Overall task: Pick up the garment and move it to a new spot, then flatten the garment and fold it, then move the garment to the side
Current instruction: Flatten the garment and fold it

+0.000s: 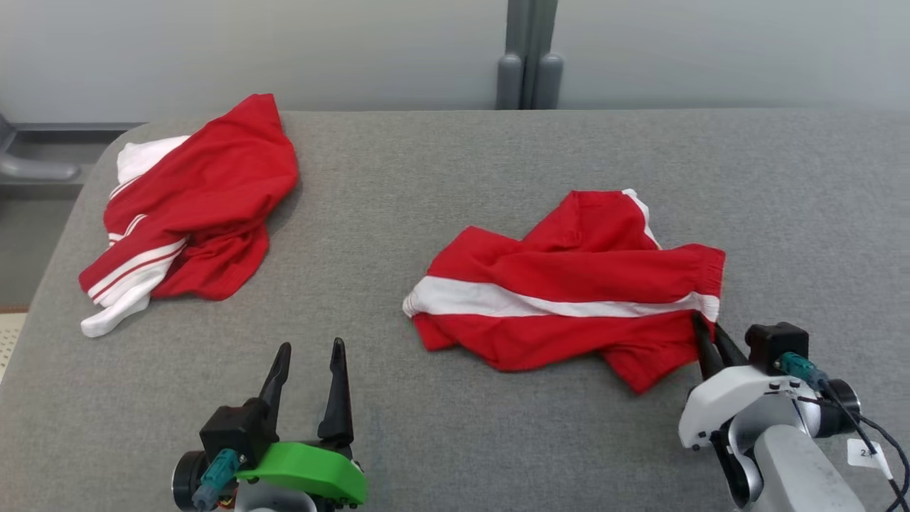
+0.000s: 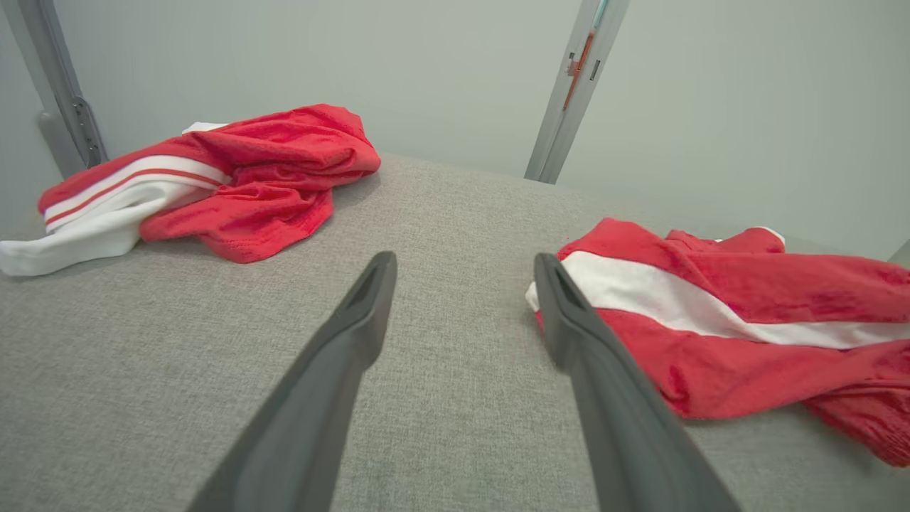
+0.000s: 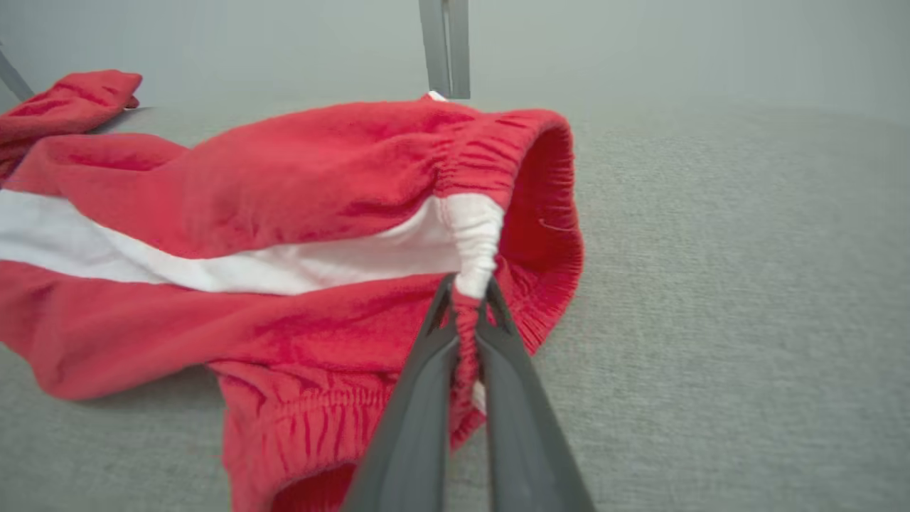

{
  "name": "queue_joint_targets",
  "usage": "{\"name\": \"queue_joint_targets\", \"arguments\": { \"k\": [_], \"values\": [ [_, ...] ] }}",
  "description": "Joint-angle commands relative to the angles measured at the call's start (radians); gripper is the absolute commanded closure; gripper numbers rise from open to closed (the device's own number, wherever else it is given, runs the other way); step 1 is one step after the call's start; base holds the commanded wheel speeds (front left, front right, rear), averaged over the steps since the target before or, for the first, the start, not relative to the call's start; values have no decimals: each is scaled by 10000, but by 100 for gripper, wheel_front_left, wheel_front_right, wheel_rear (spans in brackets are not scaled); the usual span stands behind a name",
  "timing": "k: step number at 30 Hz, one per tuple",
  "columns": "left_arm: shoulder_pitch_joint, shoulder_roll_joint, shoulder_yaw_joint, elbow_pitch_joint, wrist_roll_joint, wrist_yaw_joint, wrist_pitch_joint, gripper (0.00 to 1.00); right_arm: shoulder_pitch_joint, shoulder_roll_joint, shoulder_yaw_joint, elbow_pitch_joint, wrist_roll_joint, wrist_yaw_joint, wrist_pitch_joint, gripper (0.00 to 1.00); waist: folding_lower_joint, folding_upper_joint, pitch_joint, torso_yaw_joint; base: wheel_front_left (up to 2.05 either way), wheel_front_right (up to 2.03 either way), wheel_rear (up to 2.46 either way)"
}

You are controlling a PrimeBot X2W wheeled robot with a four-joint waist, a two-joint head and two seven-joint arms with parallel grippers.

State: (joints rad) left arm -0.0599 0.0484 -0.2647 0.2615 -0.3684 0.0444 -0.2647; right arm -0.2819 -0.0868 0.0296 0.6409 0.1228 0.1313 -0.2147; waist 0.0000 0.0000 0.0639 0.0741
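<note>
Fabric of the elastic waistband [image 3: 473, 153] is pinched between the two fingers of the right gripper [image 3: 467, 288], which are pressed together on a thin gather of cloth just below the end of the white stripe [image 3: 213, 270]. The garment, a pair of red shorts [image 1: 569, 284], is lying crumpled on the grey padded table [image 1: 498, 441], somewhat right of its middle, with the pinched end turned to the right edge. The left gripper [image 1: 311, 346] is held spread wide and empty above the table near the front edge, apart from the shorts. A second red and white garment [image 1: 206, 206] is heaped near the far left corner and is not touched.

The step in hand is judged to be a brief tug to straighten the waistband. It would be done well if the arm is moved slowly at first, so that the small pinch is not pulled out by the weight of the cloth. If the pinch is seen to slip, the shorts should be taken again deeper on the waistband.
</note>
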Motion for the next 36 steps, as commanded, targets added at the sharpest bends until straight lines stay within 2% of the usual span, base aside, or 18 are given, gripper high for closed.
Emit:
{"name": "queue_joint_targets", "arguments": {
  "k": [1,7,13,14,15,16,17,25,36],
  "values": [
    [57,37,-24,4,45,0,5,0,179,-34,-146,-99,-103,-9,141,100,0,0,-20,-479,0,0,0],
    [-150,38,-89,32,59,-15,5,0,182,-293,-551,11,-319,-13,437,100,0,0,200,-616,0,0,0],
    [-237,38,-112,102,48,-43,5,0,-2,-431,-760,220,-481,-13,228,100,0,0,314,-582,0,0,0],
    [-251,38,-120,116,43,-51,5,0,-32,-464,-830,242,-599,-13,131,95,0,0,319,-570,0,0,0],
    [-256,38,-131,135,35,-52,5,0,-47,-443,-907,264,-669,-13,65,78,0,0,316,-560,0,0,0],
    [-267,38,-157,153,14,-52,5,0,-40,-378,-976,270,-725,-13,-32,24,0,0,302,-549,0,0,0],
    [-277,38,-176,155,-7,-48,5,0,-25,-319,-985,251,-746,-13,-98,0,0,0,283,-542,0,0,0],
    [-275,38,-161,29,-27,5,5,0,386,-137,-1175,-270,-882,-13,-414,0,0,0,-155,-609,0,0,0],
    [-205,38,-519,-89,-96,39,5,0,977,129,-817,-2256,-1149,-13,-495,0,0,0,-785,-648,0,0,0]
  ]
}}
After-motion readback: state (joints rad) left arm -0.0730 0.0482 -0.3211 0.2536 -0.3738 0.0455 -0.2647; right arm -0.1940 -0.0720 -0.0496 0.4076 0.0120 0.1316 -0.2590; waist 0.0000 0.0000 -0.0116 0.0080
